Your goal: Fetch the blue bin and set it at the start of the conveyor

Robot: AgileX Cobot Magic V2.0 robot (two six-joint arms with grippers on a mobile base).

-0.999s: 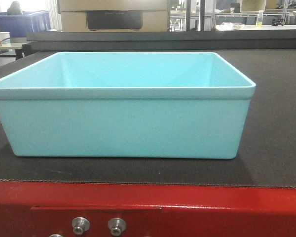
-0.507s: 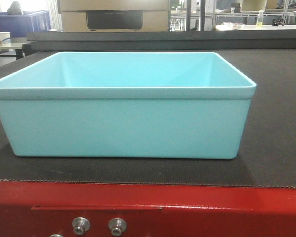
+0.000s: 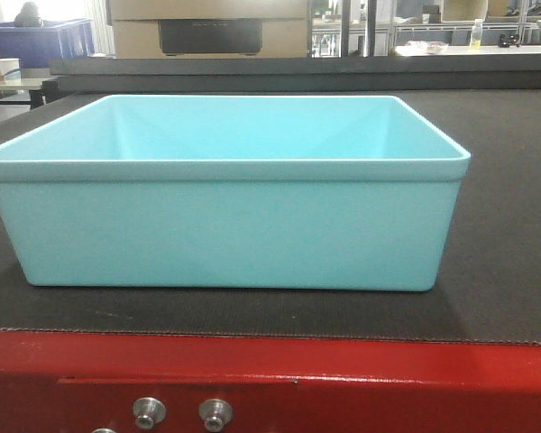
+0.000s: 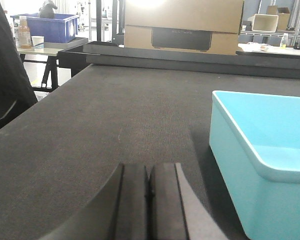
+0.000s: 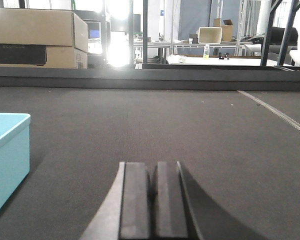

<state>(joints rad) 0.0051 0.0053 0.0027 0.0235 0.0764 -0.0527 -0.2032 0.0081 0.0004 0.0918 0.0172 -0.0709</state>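
Note:
The pale aqua blue bin [image 3: 225, 225] stands upright and empty on the dark grey belt of the conveyor start [image 3: 505, 225], just behind the red frame [image 3: 343, 370] with its two silver bolts. In the left wrist view my left gripper [image 4: 149, 172] is shut with nothing in it, low over the belt, with the blue bin [image 4: 265, 165] to its right and apart from it. My right gripper [image 5: 153, 172] is also shut and empty over the belt, and the blue bin [image 5: 7, 160] lies to its left, not touching.
Behind the belt's far raised edge [image 3: 298, 65] stands a large cardboard box [image 3: 207, 27]. A deep blue ribbed bin [image 3: 41, 41] rests on a table at far left. Shelving and a bottle [image 3: 475, 32] show at back right.
Almost nothing; the bin appears a hair wider to the right in the front view. No gripper shows in the earlier frames.

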